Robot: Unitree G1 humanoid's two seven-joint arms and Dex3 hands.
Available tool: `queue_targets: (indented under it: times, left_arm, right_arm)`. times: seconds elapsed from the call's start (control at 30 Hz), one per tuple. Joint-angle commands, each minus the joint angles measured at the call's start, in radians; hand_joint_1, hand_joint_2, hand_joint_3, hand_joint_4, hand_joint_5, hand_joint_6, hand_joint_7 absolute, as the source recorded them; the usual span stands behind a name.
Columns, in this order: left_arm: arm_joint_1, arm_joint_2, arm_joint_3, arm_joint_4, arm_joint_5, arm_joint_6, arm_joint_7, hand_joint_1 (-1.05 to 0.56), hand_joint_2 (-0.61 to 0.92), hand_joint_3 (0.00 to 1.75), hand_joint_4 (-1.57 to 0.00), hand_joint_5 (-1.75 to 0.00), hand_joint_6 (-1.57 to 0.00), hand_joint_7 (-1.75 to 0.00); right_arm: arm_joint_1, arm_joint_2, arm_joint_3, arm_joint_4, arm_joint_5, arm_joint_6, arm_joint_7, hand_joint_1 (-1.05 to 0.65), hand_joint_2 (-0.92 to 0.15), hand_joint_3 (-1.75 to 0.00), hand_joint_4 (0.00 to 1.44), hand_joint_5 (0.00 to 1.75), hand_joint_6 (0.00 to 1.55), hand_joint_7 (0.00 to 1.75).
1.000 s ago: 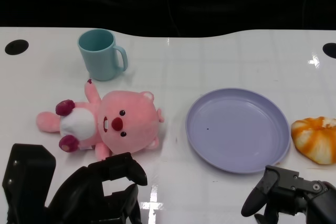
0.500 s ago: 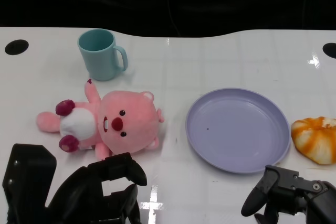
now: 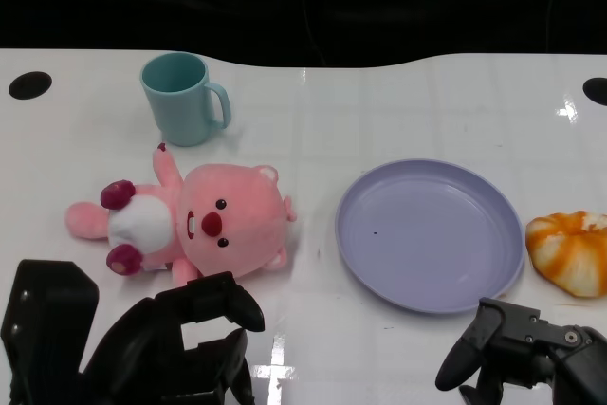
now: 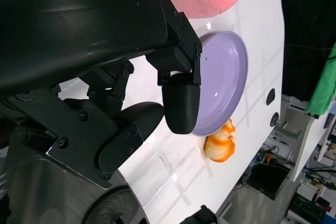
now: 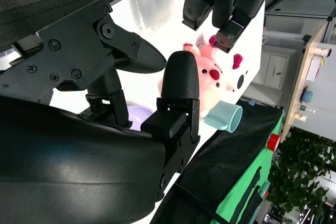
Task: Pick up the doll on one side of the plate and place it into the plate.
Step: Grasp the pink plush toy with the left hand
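The left hand (image 3: 180, 343) is hovering empty with fingers apart just near of the pink doll (image 3: 190, 222), which is lying on the white table (image 3: 398, 101) left of the purple plate (image 3: 432, 234), while the right hand (image 3: 517, 353) is waiting open beside the plate's near rim.

The bun (image 3: 572, 250) and right hand (image 3: 526, 353) are cut off by the edge.
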State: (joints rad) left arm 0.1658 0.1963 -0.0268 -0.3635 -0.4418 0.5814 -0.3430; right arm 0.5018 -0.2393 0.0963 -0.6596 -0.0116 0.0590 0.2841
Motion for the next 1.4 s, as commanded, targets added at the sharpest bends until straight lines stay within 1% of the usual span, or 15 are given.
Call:
queue_targets:
  times: [0.03,0.13,0.2,0.33,0.47,0.5,0.57,0.63,0.67,0.73,0.83,0.97,1.07,1.3,1.4]
  left_arm:
    - [-0.005,0.004,0.019,-0.012,-0.006,-0.014,-0.003,-0.24,0.39,1.34,-0.75,-1.59,-0.79,-1.25]
    - [-0.004,-0.005,0.027,-0.022,-0.012,-0.024,0.0,-0.23,0.37,1.38,-0.72,-1.55,-0.78,-1.14]
    - [-0.004,-0.012,0.037,-0.02,-0.024,-0.045,-0.015,-0.23,0.38,1.33,-0.68,-1.55,-0.76,-1.09]
    - [-0.01,-0.003,0.043,-0.004,-0.032,-0.094,-0.055,-0.29,0.47,1.08,-0.58,-1.5,-0.63,-0.99]
    - [-0.014,0.007,0.038,-0.019,0.009,-0.15,-0.047,-0.34,0.53,0.92,-0.51,-1.41,-0.55,-0.87]
    - [-0.015,0.012,0.036,-0.023,0.024,-0.168,-0.046,-0.34,0.53,0.9,-0.5,-1.39,-0.55,-0.84]
    - [-0.022,0.024,0.039,-0.03,0.043,-0.197,-0.053,-0.38,0.6,0.77,-0.48,-1.32,-0.54,-0.72]
    - [-0.028,0.032,0.041,-0.035,0.061,-0.233,-0.059,-0.41,0.71,0.56,-0.46,-1.26,-0.53,-0.62]
    - [-0.031,0.036,0.042,-0.039,0.073,-0.252,-0.058,-0.42,0.74,0.49,-0.46,-1.23,-0.54,-0.58]
    - [-0.034,0.044,0.043,-0.048,0.092,-0.277,-0.054,-0.42,0.79,0.4,-0.46,-1.16,-0.56,-0.49]
    - [-0.044,0.064,0.042,-0.063,0.133,-0.321,-0.055,-0.44,0.83,0.31,-0.4,-1.1,-0.54,-0.41]
    - [-0.066,0.08,0.049,-0.051,0.162,-0.376,-0.058,-0.48,0.89,0.16,-0.29,-1.09,-0.5,-0.34]
    - [-0.099,0.125,0.056,-0.035,0.241,-0.445,-0.058,-0.54,0.92,0.09,-0.24,-1.06,-0.48,-0.31]
    - [-0.164,0.213,0.061,-0.028,0.363,-0.487,-0.054,-0.55,0.92,0.03,-0.16,-0.95,-0.41,-0.21]
    - [-0.196,0.264,0.049,-0.01,0.463,-0.516,-0.048,-0.58,0.92,0.02,-0.09,-0.88,-0.37,-0.16]
  right_arm:
    - [-0.007,-0.006,-0.001,0.0,-0.003,0.004,-0.004,-0.17,-0.58,-1.04,0.63,1.67,0.58,1.34]
    - [-0.008,-0.006,0.001,0.001,-0.006,0.007,-0.006,-0.17,-0.58,-1.03,0.63,1.68,0.58,1.34]
    - [-0.009,-0.006,0.002,0.002,-0.008,0.006,-0.007,-0.17,-0.57,-1.04,0.63,1.68,0.58,1.34]
    - [-0.013,-0.004,0.003,0.001,-0.006,0.013,-0.009,-0.17,-0.57,-1.04,0.63,1.67,0.58,1.34]
    - [-0.02,-0.004,0.004,0.006,-0.003,0.013,-0.009,-0.16,-0.56,-1.05,0.63,1.68,0.58,1.33]
    - [-0.022,-0.004,0.004,0.007,0.0,0.014,-0.008,-0.16,-0.56,-1.06,0.63,1.68,0.58,1.34]
    - [-0.025,-0.004,0.004,0.01,0.004,0.014,-0.007,-0.16,-0.56,-1.06,0.63,1.68,0.58,1.34]
    - [-0.027,-0.004,0.004,0.012,0.005,0.015,-0.006,-0.15,-0.56,-1.06,0.63,1.68,0.58,1.34]
    - [-0.027,-0.004,0.004,0.014,0.005,0.015,-0.006,-0.15,-0.56,-1.07,0.63,1.69,0.58,1.34]
    - [-0.028,-0.003,0.004,0.017,0.005,0.012,-0.006,-0.15,-0.55,-1.07,0.63,1.69,0.58,1.34]
    - [-0.027,-0.004,0.005,0.018,0.004,0.012,-0.007,-0.15,-0.55,-1.08,0.63,1.68,0.58,1.34]
    - [-0.026,-0.005,0.004,0.02,0.005,0.007,-0.006,-0.15,-0.55,-1.07,0.63,1.68,0.58,1.33]
    - [-0.026,-0.003,0.004,0.019,0.008,0.012,-0.006,-0.15,-0.56,-1.07,0.62,1.68,0.58,1.33]
    - [-0.026,-0.005,0.005,0.017,0.002,0.013,-0.008,-0.16,-0.56,-1.06,0.62,1.68,0.58,1.33]
    - [-0.027,-0.005,0.004,0.021,0.004,0.009,-0.007,-0.16,-0.57,-1.05,0.62,1.68,0.58,1.32]
